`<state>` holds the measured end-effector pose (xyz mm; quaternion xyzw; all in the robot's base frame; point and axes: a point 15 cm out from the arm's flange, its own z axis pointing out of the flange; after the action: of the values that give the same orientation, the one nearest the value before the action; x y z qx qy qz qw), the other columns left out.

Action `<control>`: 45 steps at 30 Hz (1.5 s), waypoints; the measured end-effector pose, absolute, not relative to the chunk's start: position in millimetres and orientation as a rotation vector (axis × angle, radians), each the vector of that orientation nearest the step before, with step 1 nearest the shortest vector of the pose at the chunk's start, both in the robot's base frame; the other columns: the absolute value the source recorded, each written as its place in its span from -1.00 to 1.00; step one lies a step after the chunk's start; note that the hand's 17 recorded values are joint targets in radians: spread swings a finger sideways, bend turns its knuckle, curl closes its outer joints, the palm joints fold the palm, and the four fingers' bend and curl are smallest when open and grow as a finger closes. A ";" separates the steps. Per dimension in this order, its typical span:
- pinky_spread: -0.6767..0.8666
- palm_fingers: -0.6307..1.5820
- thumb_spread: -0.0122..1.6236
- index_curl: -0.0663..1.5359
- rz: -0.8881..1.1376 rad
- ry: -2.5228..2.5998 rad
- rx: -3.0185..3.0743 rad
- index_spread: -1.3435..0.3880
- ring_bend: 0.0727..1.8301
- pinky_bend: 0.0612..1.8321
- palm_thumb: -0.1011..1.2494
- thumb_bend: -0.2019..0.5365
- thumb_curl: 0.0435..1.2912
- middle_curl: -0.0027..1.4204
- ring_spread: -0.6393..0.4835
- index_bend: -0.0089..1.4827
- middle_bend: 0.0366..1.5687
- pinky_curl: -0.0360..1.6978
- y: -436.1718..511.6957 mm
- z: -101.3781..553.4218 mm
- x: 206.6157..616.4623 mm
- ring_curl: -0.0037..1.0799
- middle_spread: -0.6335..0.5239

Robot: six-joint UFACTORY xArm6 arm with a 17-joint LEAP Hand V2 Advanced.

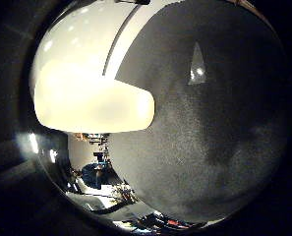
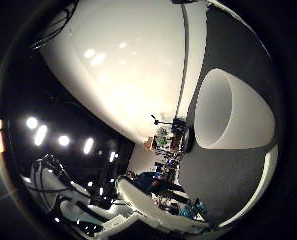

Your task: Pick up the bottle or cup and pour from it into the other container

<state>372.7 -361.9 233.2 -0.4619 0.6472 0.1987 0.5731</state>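
The thumb-side view shows a white cup (image 2: 233,112) standing on a dark grey mat (image 2: 223,180) — its open mouth visible. The little-finger view shows a pale cup wall close up; the hand's grasp cannot be told.

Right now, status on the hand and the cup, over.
Hand state unreadable from the palm views. White translucent plastic cup on the dark grey mat, open mouth in the thumb-side view. Large glossy white rounded surface close beside the palm; nothing between palm and cup.

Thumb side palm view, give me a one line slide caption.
White cup standing on a dark grey mat, seen from the palm.
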 end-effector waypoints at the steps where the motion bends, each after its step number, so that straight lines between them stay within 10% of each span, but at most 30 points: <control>1: 0.48 -0.35 0.18 -0.60 0.469 1.514 -1.087 0.29 -0.48 -0.31 -0.27 -0.53 -0.60 -0.53 0.48 -0.79 -0.67 -0.68 -360.1 233.0 373.9 -0.59 0.28; 31: 0.49 -0.29 0.19 -0.59 0.579 1.478 -1.169 0.27 -0.52 -0.35 -0.21 -0.53 -0.60 -0.53 0.49 -0.78 -0.64 -0.68 -312.1 223.8 398.3 -0.59 0.25; 45: 0.25 -0.05 0.22 -0.57 0.593 1.476 -1.199 0.37 -0.21 -0.40 -0.12 -0.52 -0.59 -0.47 0.19 -0.75 -0.40 -0.74 -306.3 220.8 398.5 -0.52 0.14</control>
<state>398.5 -306.3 220.8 -0.5051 0.6218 0.2498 0.5439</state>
